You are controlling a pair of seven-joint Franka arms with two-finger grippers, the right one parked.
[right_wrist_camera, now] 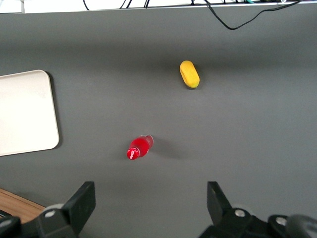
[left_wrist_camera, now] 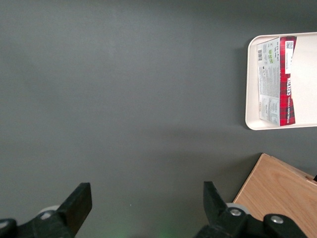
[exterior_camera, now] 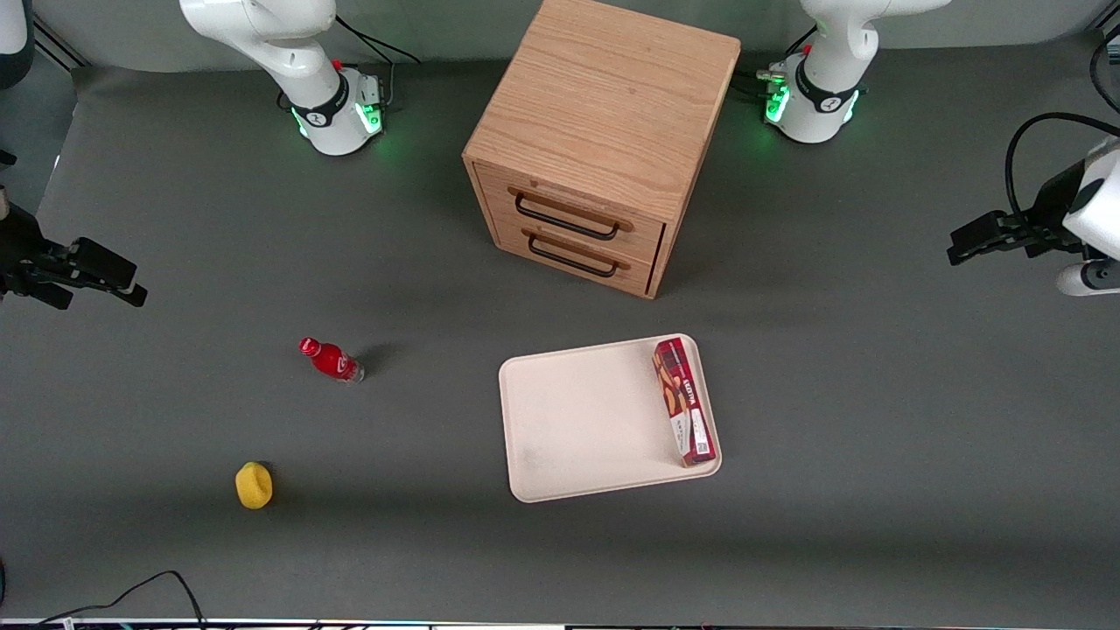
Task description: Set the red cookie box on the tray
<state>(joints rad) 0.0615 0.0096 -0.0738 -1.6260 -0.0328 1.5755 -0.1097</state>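
Observation:
The red cookie box (exterior_camera: 684, 401) lies on the tray (exterior_camera: 586, 420), along the tray edge toward the working arm's end of the table. In the left wrist view the red cookie box (left_wrist_camera: 277, 81) shows its pale label side, resting inside the tray (left_wrist_camera: 303, 84) rim. My left gripper (exterior_camera: 962, 248) hovers high over bare table at the working arm's end, well away from the tray. It is open, and the gripper (left_wrist_camera: 147, 203) has only grey table between its fingers.
A wooden two-drawer cabinet (exterior_camera: 599, 140) stands farther from the front camera than the tray. A small red bottle (exterior_camera: 331, 360) and a yellow object (exterior_camera: 254, 485) lie toward the parked arm's end. A cable (exterior_camera: 131, 591) runs along the table's front edge.

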